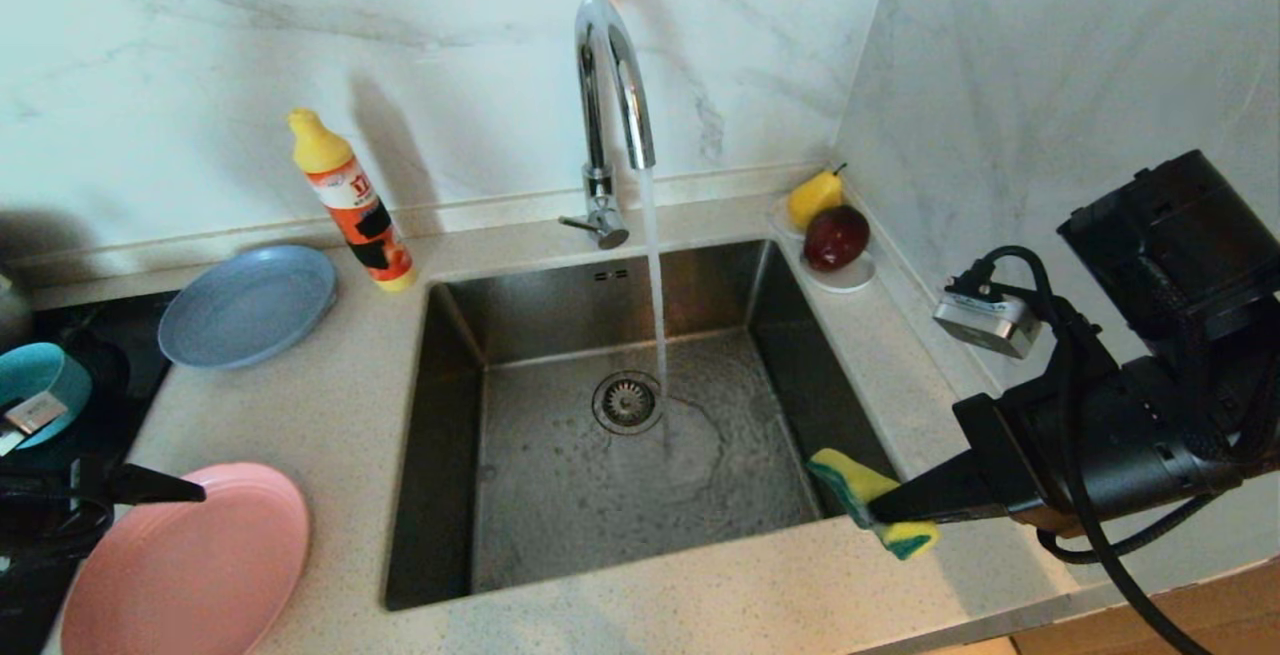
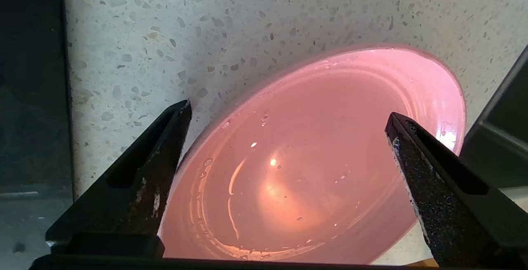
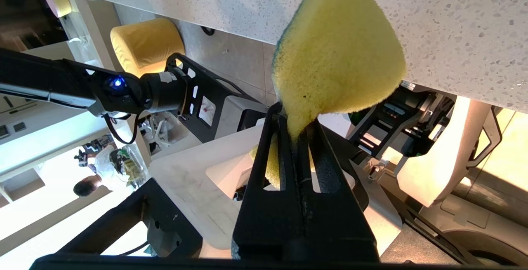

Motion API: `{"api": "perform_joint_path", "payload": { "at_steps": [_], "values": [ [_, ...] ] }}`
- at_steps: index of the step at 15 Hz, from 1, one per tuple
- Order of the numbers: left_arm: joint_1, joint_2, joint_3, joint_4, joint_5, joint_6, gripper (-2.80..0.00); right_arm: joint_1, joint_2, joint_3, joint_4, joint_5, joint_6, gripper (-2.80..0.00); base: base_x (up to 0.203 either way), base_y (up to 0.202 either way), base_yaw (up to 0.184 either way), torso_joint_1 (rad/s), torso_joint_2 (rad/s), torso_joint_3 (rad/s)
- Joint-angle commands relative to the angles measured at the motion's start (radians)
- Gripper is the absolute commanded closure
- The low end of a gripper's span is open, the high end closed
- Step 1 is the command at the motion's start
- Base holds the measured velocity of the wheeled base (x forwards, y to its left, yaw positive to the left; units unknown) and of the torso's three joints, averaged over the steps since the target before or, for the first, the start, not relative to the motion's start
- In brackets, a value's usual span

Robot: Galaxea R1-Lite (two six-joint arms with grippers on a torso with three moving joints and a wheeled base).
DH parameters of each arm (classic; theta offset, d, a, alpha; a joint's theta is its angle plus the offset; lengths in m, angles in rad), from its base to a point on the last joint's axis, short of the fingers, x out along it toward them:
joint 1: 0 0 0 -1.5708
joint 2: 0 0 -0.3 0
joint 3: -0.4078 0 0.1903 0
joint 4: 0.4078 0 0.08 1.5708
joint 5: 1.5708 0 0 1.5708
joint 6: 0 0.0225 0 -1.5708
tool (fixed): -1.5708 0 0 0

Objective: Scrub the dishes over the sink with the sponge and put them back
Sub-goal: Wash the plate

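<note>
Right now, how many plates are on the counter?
2: the light-blue plate near the detergent bottle, the pink plate at the front left. None seems hidden.

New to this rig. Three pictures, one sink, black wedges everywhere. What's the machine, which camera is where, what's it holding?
It is a two-armed robot at a kitchen counter. One camera sits on its head and looks down at the sink, where the tap is running. The other two sit on the wrists, behind the fingers; the black wedges are those fingers.

The right gripper, at the sink's near right corner, is shut on the sponge, yellow with a green side. The left gripper is open above the pink plate, which lies wet on the counter at near left.

Also on the counter: a light-blue plate, a detergent bottle, and a saucer with a pear and a dark red fruit. A teal bowl is on the black hob at the left.
</note>
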Motion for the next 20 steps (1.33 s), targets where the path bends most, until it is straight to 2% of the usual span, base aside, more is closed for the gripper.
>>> {"api": "perform_joint_path", "payload": {
  "at_steps": [1,12,15,20],
  "values": [
    [0.0,0.016,-0.006,0.004,-0.004,-0.006,0.0,-0.006,0.001,0.002,0.003,0.006,0.003,0.0,0.0,0.0,0.0,0.0,0.0,0.0],
    [0.014,0.026,-0.043,0.007,0.001,-0.013,0.0,-0.007,0.012,0.0,-0.052,0.006,0.009,0.0,0.0,0.0,0.0,0.0,0.0,0.0],
    [0.014,-0.01,-0.044,0.016,-0.009,-0.037,0.0,-0.007,0.012,0.0,-0.052,0.006,0.009,0.0,0.0,0.0,0.0,0.0,0.0,0.0],
    [0.012,-0.176,-0.051,0.109,-0.118,-0.043,0.0,-0.007,0.006,0.003,-0.049,0.006,0.011,0.0,0.0,0.0,0.0,0.0,0.0,0.0]
  ]
}}
